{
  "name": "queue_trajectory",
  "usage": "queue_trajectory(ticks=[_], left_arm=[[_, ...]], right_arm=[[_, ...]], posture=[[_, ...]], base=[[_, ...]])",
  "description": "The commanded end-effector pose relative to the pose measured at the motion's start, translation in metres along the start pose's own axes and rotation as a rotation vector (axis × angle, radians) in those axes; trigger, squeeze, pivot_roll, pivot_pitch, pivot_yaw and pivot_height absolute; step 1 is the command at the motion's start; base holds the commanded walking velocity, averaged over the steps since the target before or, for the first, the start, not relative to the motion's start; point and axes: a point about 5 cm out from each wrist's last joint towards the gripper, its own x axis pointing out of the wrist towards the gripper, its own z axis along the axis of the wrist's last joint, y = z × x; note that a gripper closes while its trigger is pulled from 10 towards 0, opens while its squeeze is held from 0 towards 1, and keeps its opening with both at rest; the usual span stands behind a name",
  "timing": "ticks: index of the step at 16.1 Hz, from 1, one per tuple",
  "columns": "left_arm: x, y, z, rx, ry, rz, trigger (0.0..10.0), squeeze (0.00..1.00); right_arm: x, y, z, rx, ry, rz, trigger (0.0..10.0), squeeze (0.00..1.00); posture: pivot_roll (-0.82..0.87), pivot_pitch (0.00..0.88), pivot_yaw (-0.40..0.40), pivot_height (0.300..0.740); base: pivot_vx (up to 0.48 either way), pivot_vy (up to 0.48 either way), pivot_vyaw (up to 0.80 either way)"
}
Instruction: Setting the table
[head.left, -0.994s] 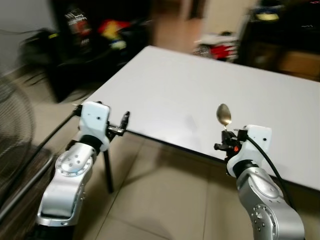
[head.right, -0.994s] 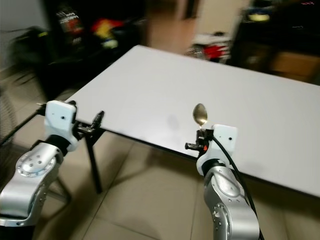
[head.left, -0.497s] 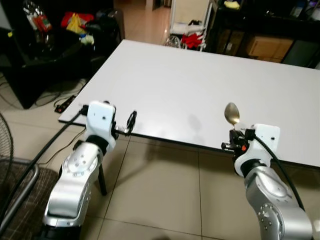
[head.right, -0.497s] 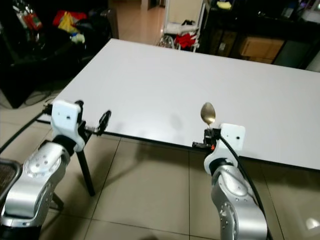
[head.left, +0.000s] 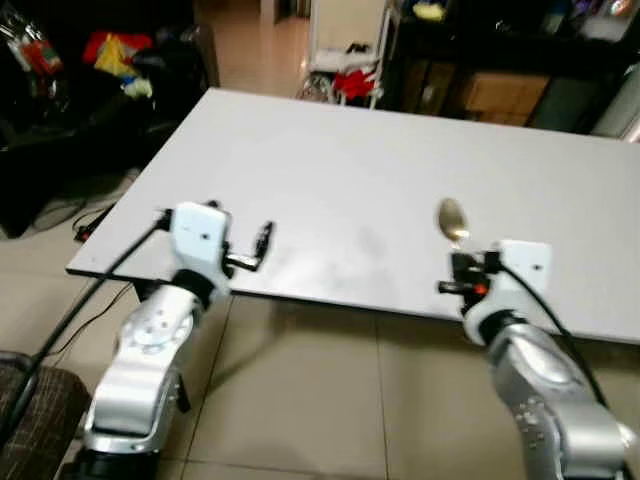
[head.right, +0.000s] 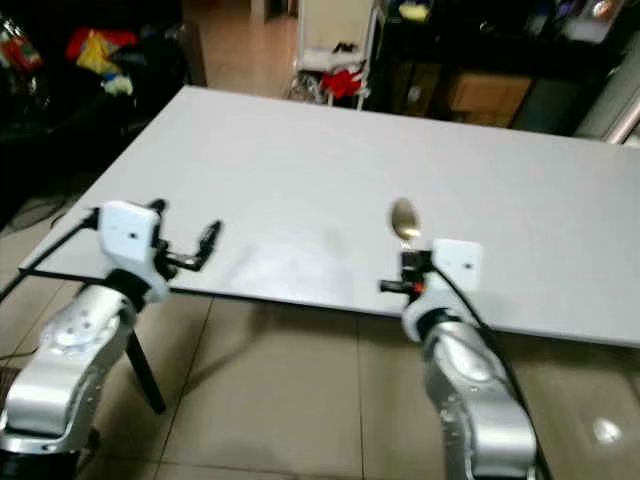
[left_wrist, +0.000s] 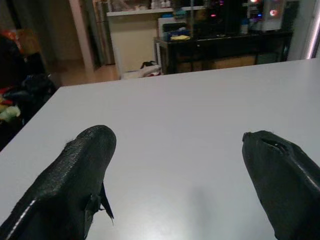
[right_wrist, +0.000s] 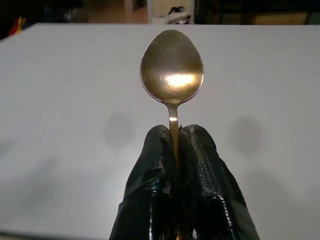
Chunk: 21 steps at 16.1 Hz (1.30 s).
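A large white table (head.left: 390, 170) stretches ahead of me. My right gripper (right_wrist: 175, 137) is shut on the handle of a metal spoon (right_wrist: 172, 67), whose bowl points forward over the table's near edge (head.left: 452, 216). My left gripper (left_wrist: 177, 150) is open with nothing between its two black fingers (left_wrist: 75, 170); it hovers well above the table's near left edge (head.left: 262, 240).
Tiled floor (head.left: 300, 400) lies under the table's near edge. Beyond the far side stand dark shelves (head.left: 500, 60) and a white cart with red cloth (head.left: 345, 75). Dark furniture with red and yellow items (head.left: 110, 55) sits at the far left.
The camera has shifted, and the table now sits closer and more square to me. Both grippers now reach over the table's near edge. The spoon stays held.
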Motion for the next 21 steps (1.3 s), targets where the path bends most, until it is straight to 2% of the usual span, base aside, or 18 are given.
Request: queue_trajectory(ticks=[1, 6, 10, 11, 13, 17, 18, 19, 21], left_arm=[[-0.001, 0.006, 0.002, 0.01, -0.007, 0.013, 10.0, 0.0], [0.0, 0.006, 0.004, 0.012, -0.013, -0.015, 10.0, 0.0], [-0.007, 0.0, 0.001, 0.005, 0.012, -0.099, 10.0, 0.0], [-0.012, -0.004, -0.002, 0.005, 0.031, -0.167, 10.0, 0.0], [-0.017, -0.009, -0.005, -0.004, 0.053, -0.229, 10.0, 0.0], [-0.019, -0.013, -0.007, -0.01, 0.079, -0.275, 10.0, 0.0], [-0.02, -0.016, -0.008, -0.013, 0.094, -0.317, 10.0, 0.0], [-0.023, -0.023, -0.009, -0.029, 0.111, -0.406, 10.0, 0.0], [-0.027, -0.028, -0.009, -0.05, 0.121, -0.469, 10.0, 0.0]], right_arm=[[0.003, 0.008, 0.004, 0.007, -0.013, 0.032, 10.0, 0.0], [0.003, 0.012, 0.001, 0.01, 0.013, 0.045, 10.0, 0.0], [0.005, 0.01, -0.007, -0.035, 0.078, 0.02, 10.0, 0.0], [0.006, 0.008, -0.011, -0.04, 0.113, 0.0, 10.0, 0.0], [0.006, 0.001, -0.02, -0.059, 0.182, -0.066, 10.0, 0.0], [0.007, -0.007, -0.029, -0.067, 0.254, -0.107, 10.0, 0.0], [0.008, -0.01, -0.033, -0.064, 0.274, -0.121, 10.0, 0.0], [0.011, -0.016, -0.04, -0.051, 0.297, -0.151, 10.0, 0.0], [0.013, -0.022, -0.043, -0.031, 0.301, -0.175, 10.0, 0.0]], posture=[[0.04, 0.0, -0.055, 0.74], [0.04, 0.0, -0.052, 0.74], [0.04, 0.0, -0.057, 0.74], [0.04, 0.0, -0.061, 0.74], [0.05, 0.0, -0.061, 0.74], [0.04, 0.0, -0.062, 0.74], [0.04, 0.0, -0.062, 0.74], [0.04, 0.0, -0.062, 0.74], [0.04, 0.0, -0.061, 0.74]], base=[[0.416, 0.0, 0.0], [0.403, 0.0, -0.32], [0.0, 0.0, 0.0], [0.0, 0.0, 0.0], [0.0, 0.0, 0.0], [0.0, 0.0, 0.0], [0.0, 0.0, 0.0], [0.0, 0.0, 0.0], [0.0, 0.0, 0.0]])
